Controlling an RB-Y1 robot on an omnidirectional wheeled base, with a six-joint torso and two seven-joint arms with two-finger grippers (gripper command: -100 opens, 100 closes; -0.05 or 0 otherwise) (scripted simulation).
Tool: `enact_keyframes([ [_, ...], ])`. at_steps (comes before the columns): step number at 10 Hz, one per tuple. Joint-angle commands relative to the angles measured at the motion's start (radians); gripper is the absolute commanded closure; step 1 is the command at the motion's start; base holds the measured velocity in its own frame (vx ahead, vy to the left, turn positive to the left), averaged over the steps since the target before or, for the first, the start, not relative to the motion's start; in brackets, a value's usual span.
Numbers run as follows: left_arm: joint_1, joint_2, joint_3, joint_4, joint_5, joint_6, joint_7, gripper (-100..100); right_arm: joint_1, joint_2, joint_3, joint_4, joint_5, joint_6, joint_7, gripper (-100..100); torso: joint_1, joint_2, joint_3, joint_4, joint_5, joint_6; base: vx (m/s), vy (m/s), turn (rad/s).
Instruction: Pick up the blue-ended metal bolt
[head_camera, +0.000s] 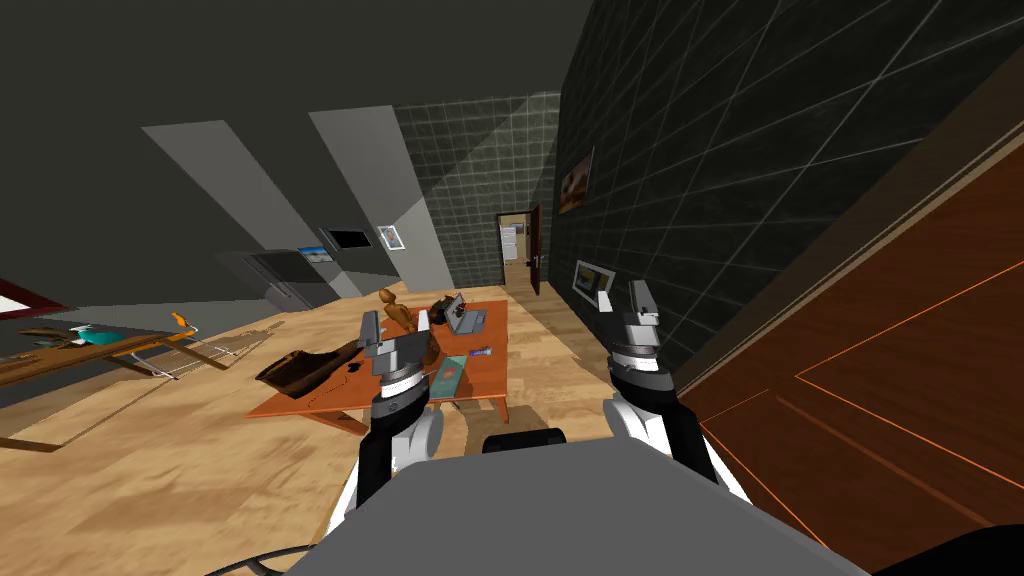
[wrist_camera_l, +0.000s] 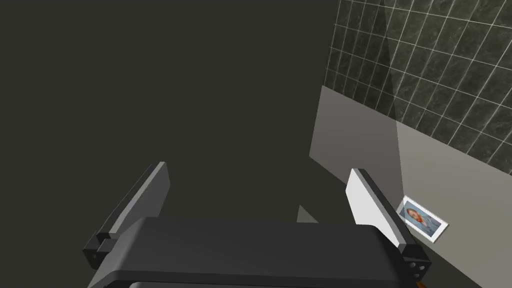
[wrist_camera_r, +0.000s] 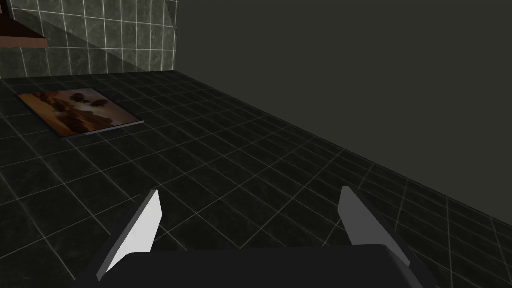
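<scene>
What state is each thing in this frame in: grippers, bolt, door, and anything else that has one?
left gripper: open, empty.
right gripper: open, empty, near the dark tiled wall.
bolt: lying flat on the table, untouched.
teal book: closed, flat on the table.
door: open, at the far end of the room.

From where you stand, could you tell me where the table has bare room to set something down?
The table is bare at its near right corner, this side of the bolt and right of the book. The far end is crowded: wooden figure, laptop.
</scene>
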Motion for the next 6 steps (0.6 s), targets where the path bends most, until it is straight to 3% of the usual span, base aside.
enact_keyframes([
  [1,-0.003,0.037,0.007,0.008,0.006,0.014,-0.006,-100,0.0,0.0,0.0,0.0,0.0,0.0,0.0,0,0.0,0.0,0.0,0.0,0.0,0.0,-0.009,-0.008,-0.06],
  [6,-0.027,0.164,0.062,0.074,0.052,0.123,-0.053,-100,0.0,0.0,0.0,0.0,0.0,0.0,0.0,0,-0.002,0.003,0.002,0.001,0.0,0.0,-0.035,-0.023,-0.124],
])
